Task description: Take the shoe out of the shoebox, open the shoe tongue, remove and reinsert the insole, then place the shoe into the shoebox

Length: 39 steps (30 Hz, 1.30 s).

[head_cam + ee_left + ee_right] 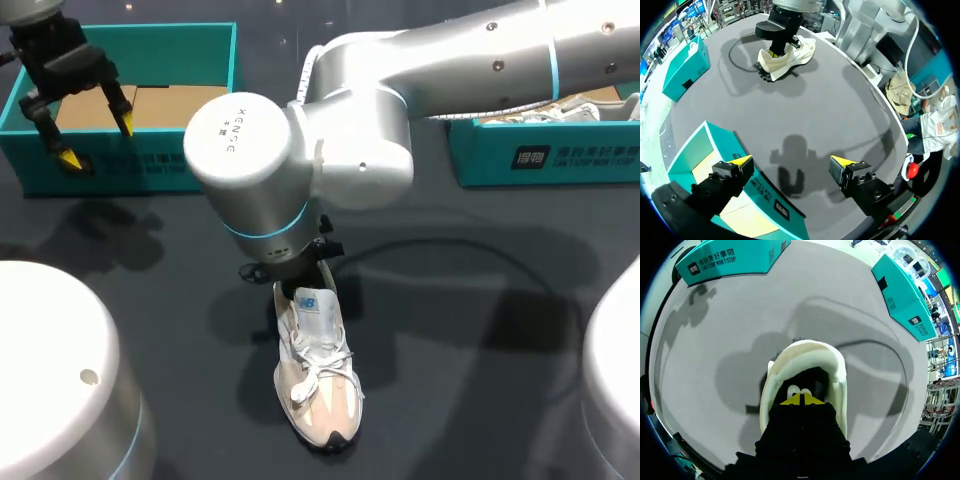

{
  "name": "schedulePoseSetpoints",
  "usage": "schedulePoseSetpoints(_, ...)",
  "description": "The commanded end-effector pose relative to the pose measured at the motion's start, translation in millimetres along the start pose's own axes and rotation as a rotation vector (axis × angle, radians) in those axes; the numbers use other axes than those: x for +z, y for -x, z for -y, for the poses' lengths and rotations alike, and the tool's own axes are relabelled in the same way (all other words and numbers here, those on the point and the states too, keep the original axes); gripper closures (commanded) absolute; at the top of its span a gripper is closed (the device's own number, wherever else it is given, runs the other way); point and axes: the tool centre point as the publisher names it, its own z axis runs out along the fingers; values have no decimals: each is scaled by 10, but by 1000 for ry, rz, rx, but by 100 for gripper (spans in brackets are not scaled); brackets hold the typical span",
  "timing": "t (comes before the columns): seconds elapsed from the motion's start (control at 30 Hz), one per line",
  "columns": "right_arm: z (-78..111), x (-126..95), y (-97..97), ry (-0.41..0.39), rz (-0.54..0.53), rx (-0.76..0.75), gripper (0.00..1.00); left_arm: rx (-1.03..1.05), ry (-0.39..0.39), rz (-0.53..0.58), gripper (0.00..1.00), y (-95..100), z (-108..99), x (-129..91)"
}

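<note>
The thick, glossy silver-white tubular right arm [420, 80] has rounded joints, thin light-blue rings [268, 232] at its seams and small dark screws [497, 66] along its side. It also has a flat round end cap [233, 132] printed with small grey lettering, and a white ribbed hose [306, 68] beside it. The black, blocky left gripper [97, 140] has two angular black fingers [725, 175] ending in bright yellow wedge tips [742, 161], and the right gripper [801, 400] is the same black with yellow. A broad white domed housing [50, 370] has a small round hole [89, 377] and a light-blue band.
</note>
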Motion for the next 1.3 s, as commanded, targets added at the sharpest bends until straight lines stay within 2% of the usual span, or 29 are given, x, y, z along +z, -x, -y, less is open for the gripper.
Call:
schedulePoseSetpoints(0.03, 71, -256, -27, 10, 100, 11, 100, 0, 2, -1, 0, -4, -1, -4)
schedulePoseSetpoints(0.27, 113, -172, 78, 12, 101, 21, 100, 0, 2, -1, 0, -4, -1, -4)
schedulePoseSetpoints(0.47, 132, 101, 93, 4, 85, 24, 100, 0, 2, -1, 0, -4, -1, -4)
schedulePoseSetpoints(0.67, 178, 305, 55, -57, 55, 29, 100, 0, 2, -1, 0, -4, -1, -4)
schedulePoseSetpoints(0.77, 197, 323, 15, -58, 36, 27, 100, 0, 2, -1, 0, -4, -1, -4)
schedulePoseSetpoints(0.9, 187, 133, -14, -32, 46, 38, 100, 0, 2, -1, 0, -4, -1, -4)
schedulePoseSetpoints(1.03, 91, -20, -46, 22, 29, 30, 100, 0, 2, -1, 0, -4, -1, -4)
schedulePoseSetpoints(1.13, -17, 70, -74, 13, -12, 1, 100, 0, 2, -1, 0, -4, -1, -4)
schedulePoseSetpoints(1.3, -61, 312, -96, -23, -80, -23, 100, 0, 2, -1, 0, -4, -1, -4)
